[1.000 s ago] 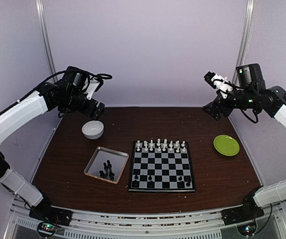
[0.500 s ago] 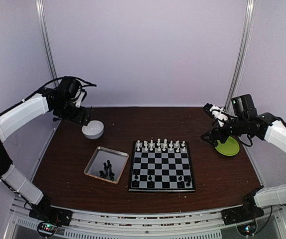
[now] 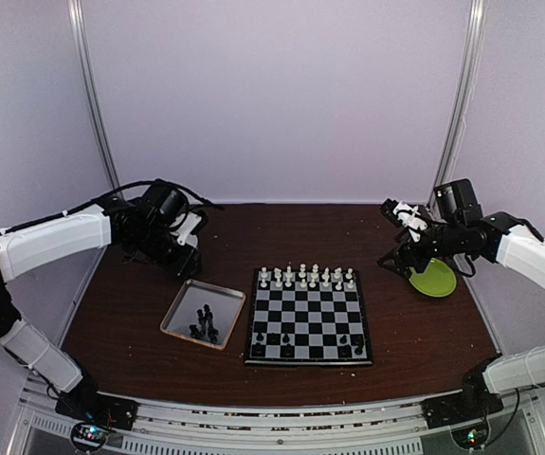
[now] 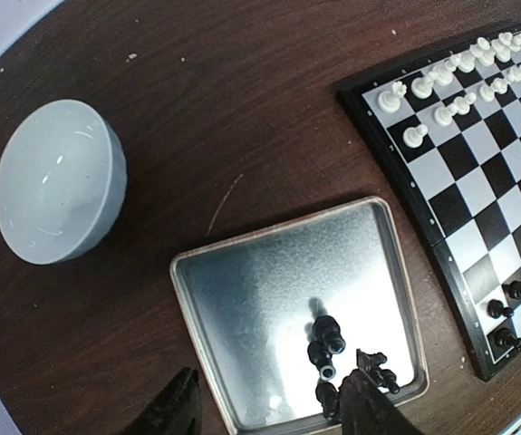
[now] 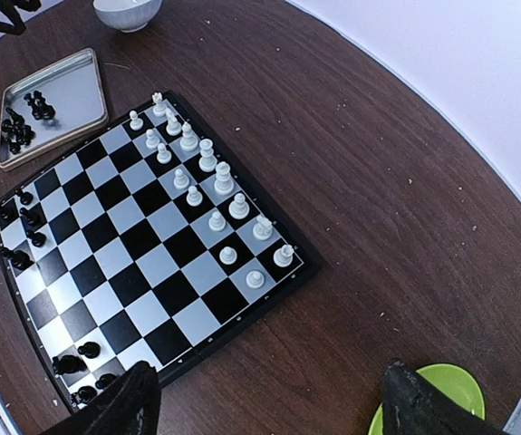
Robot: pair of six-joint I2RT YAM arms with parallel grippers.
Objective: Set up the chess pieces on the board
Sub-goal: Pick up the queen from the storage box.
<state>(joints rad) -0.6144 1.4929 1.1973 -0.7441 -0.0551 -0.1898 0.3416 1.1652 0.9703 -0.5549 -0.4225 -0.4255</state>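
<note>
1. Pieces, seen from above: the white pieces fill the two far rows of the board. A few black men stand on its near row. The loose black pieces lie in the tray, just left of the board on the counter. Your left tool hangs by the tray's far corner, and the right tool hovers beside the green plate.
2. Left wrist view: the left tool is partly open and has hold of nothing. The loose black pieces sit close to its right finger. Centre over one piece at the cluster's edge (they crowd against one another), descend straight and pinch it upright.
3. Right wrist view: the right tool gapes wide and empty, off the board's corner. Keep it away from the white rows.
</note>
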